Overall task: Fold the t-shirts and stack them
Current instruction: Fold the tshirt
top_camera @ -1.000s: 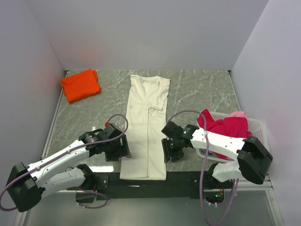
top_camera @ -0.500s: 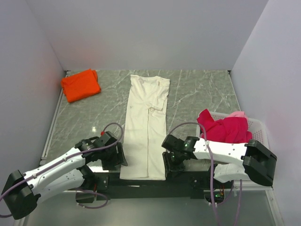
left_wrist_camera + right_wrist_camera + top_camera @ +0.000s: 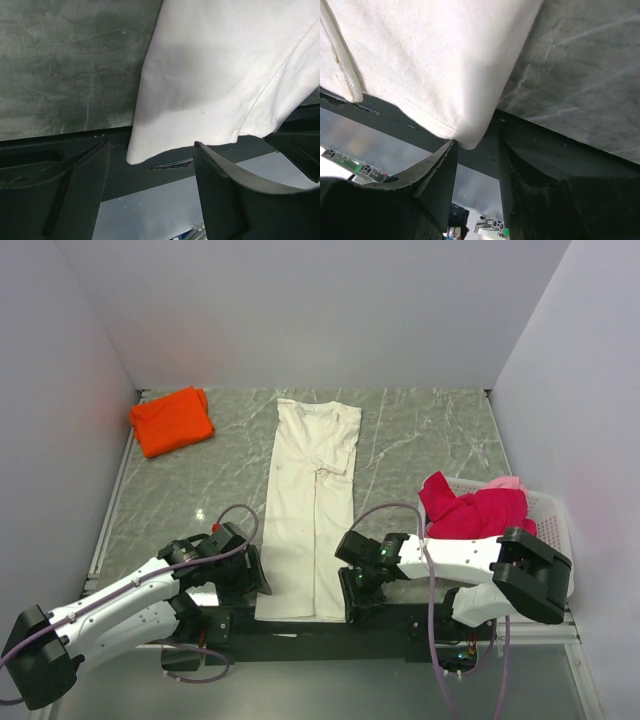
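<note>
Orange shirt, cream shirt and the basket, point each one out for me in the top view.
Orange shirt (image 3: 172, 420), top view, middle of the folded cloth.
Cream shirt (image 3: 310, 510), top view, middle of the long folded strip.
Basket (image 3: 548, 515), top view, bare white lattice on its right side.

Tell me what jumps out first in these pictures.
A long cream t-shirt lies folded lengthwise down the table's middle, the left claw and right claw open at its near corners. A folded orange t-shirt sits far left; crimson t-shirts heap in the white basket at right.
</note>
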You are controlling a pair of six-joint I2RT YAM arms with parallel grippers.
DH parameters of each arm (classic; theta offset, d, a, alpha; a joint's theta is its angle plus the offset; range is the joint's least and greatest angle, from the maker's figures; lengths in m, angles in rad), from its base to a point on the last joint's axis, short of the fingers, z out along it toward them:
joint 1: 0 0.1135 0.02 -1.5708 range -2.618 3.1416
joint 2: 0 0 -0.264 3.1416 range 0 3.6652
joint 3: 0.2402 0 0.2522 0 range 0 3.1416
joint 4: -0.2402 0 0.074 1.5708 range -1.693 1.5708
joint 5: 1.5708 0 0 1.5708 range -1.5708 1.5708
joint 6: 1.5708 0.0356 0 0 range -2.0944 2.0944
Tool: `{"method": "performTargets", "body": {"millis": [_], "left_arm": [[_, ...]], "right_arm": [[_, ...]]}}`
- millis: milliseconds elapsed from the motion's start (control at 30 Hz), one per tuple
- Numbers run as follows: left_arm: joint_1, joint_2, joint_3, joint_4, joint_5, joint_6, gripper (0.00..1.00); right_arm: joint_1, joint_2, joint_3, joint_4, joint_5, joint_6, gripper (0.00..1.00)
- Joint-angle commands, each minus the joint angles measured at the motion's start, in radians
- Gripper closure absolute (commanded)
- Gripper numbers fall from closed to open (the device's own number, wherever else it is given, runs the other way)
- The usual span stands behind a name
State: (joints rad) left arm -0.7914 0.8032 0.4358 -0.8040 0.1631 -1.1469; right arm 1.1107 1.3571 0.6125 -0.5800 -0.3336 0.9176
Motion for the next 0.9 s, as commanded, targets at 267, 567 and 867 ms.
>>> {"method": "performTargets", "body": {"millis": [267, 567, 867], "left_arm": [[-0.058, 0.008, -0.009, 0.028, 0.007, -0.056, 0.28], [-0.155, -0.009, -0.066, 0.081, 0.013, -0.146, 0.37], [-0.209, 0.064, -0.031, 0.042, -0.092, -0.172, 0.46]], "right_arm": [[0.009, 0.022, -0.026, 0.078, -0.016, -0.023, 0.79], [0.009, 0.004, -0.062, 0.077, -0.013, 0.0, 1.0], [0.011, -0.03, -0.076, 0.062, 0.005, 0.017, 1.0]]}}
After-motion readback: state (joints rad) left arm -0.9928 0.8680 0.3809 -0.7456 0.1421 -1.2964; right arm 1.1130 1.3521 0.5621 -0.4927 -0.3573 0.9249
